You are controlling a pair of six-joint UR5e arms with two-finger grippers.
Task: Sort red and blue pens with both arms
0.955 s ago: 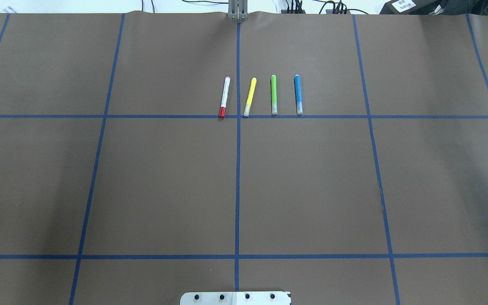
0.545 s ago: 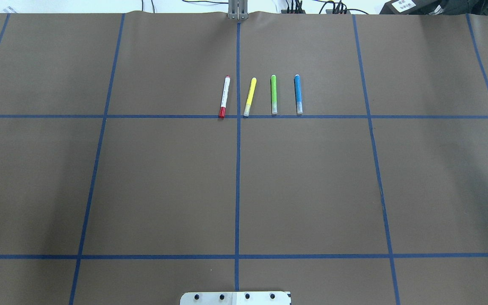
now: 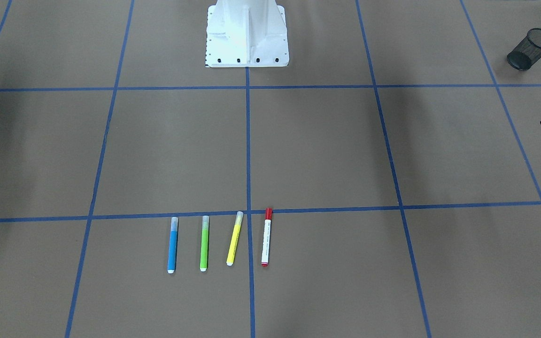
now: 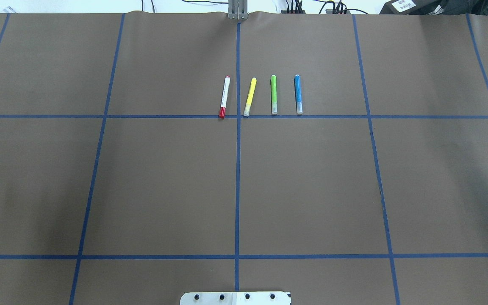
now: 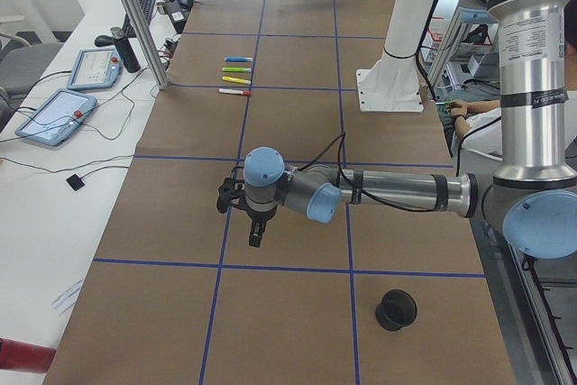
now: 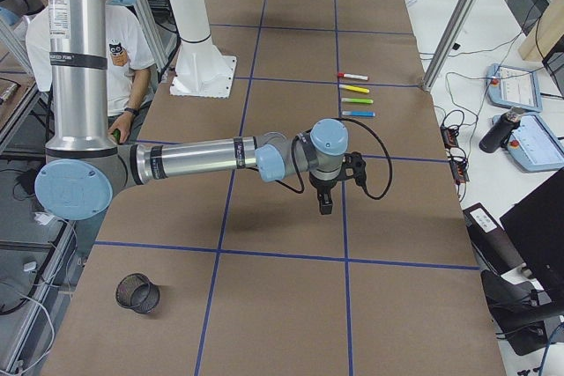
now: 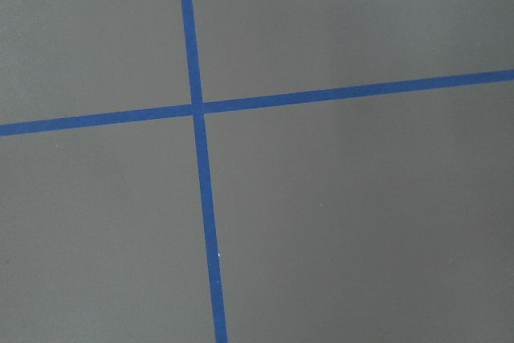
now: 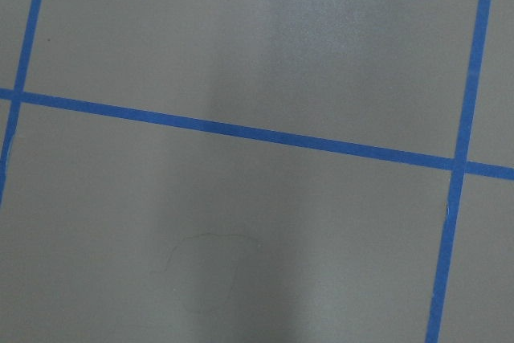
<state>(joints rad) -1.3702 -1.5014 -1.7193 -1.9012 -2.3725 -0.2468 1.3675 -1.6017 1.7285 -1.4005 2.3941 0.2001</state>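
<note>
You've got the red pen and blue pen lying up at twelve o'clock, left gripper out at nine, right gripper at three, both wide open, so swing in and straddle each barrel squarely.

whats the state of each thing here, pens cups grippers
red pen, capped, lying flat
blue pen, capped, lying flat
yellow marker, capped, lying flat
green marker, capped, lying flat
left gripper, away from pens, open
right gripper, away from pens, open
mesh cup by left arm, upright
mesh cup by right arm, upright
</note>
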